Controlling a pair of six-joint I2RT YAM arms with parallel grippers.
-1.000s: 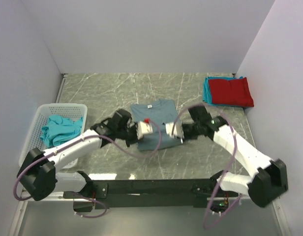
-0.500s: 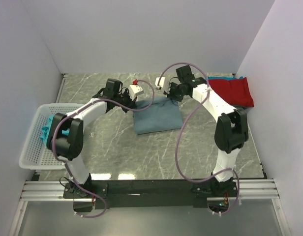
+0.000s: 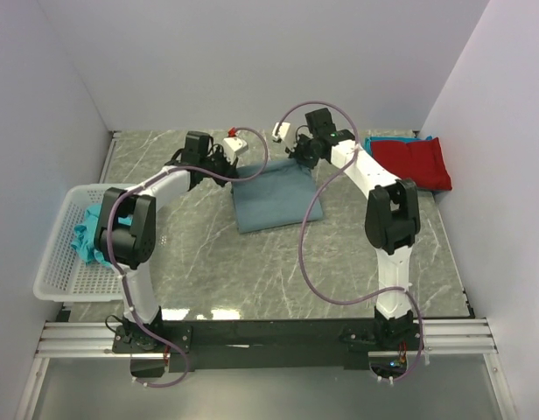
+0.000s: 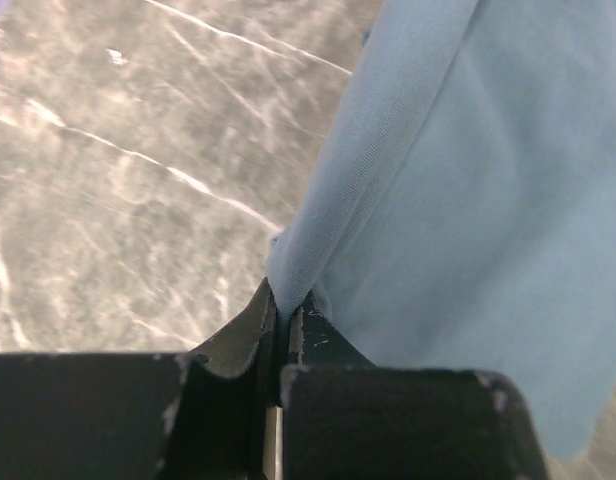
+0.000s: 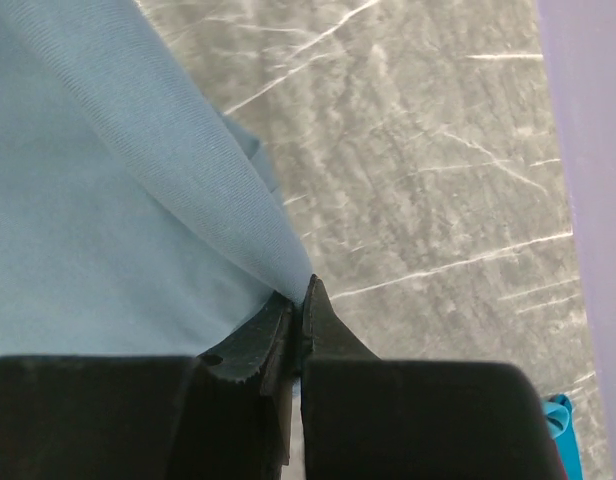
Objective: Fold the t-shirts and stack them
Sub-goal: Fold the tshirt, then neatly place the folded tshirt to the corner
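Pinching a fold of the blue-grey t-shirt (image 4: 468, 200), the left gripper (image 4: 284, 305) has its two fingers pressed together on the cloth's edge. In its wrist view the fabric rises from the fingertips and spreads to their right, with the bare marble table (image 4: 108, 180) to their left. The right gripper (image 5: 300, 300) is clamped the same way on the shirt's other far corner, with the cloth running up and to the left of its tips and the table showing to their right. Seen from above, the grippers sit one at each far corner, and the rest of the shirt lies flat on the table on their near side, toward the arm bases. Well to the right of the right gripper, a red t-shirt (image 3: 412, 163) lies stacked on a folded teal t-shirt (image 3: 367, 162). Well to the left of the left gripper and nearer the bases, a white basket (image 3: 64, 262) holds a crumpled teal t-shirt (image 3: 84, 241).
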